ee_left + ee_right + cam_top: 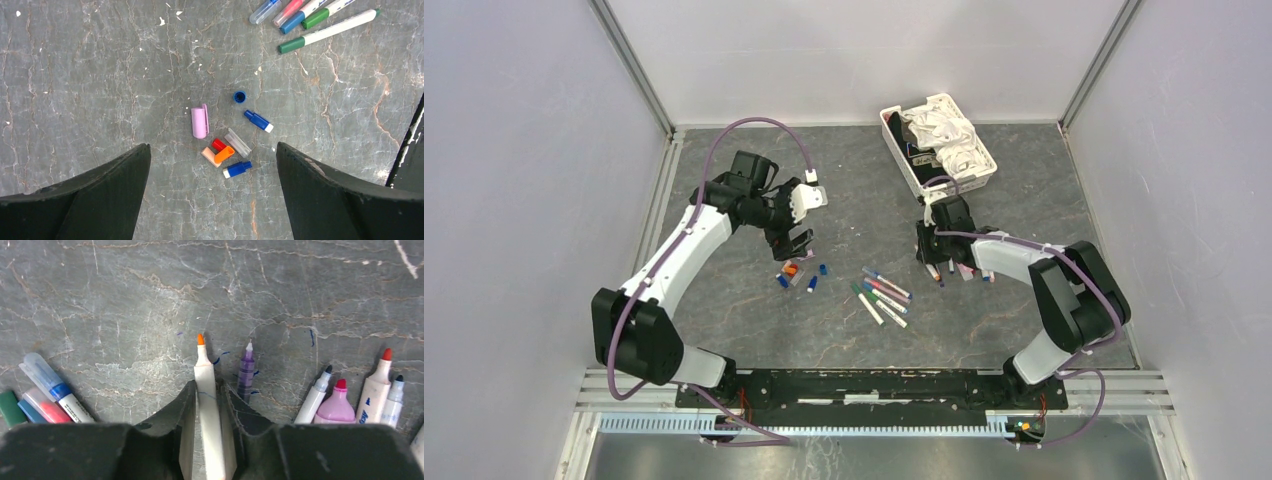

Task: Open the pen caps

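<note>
Reaching across the tabletop [844,180], the left arm [694,235] bends right, left claw [212,147] spread wide above loose pen caps [224,154]. Right arm [1024,260] folds leftward, right claw [208,386] clenched on an uncapped orange-tipped pen [202,360]. Capped pens [886,297] lie between.

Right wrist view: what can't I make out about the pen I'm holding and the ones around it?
- Orange-tipped pen: the rear of its barrel is hidden inside the right gripper and cut off by the bottom edge.
- Uncapped pens on the right: their lower barrels are hidden behind the gripper body.
- Capped pens on the left: mostly the cap ends show, for the same reason.
- Top external view: the held pen is partly hidden under the gripper.
</note>
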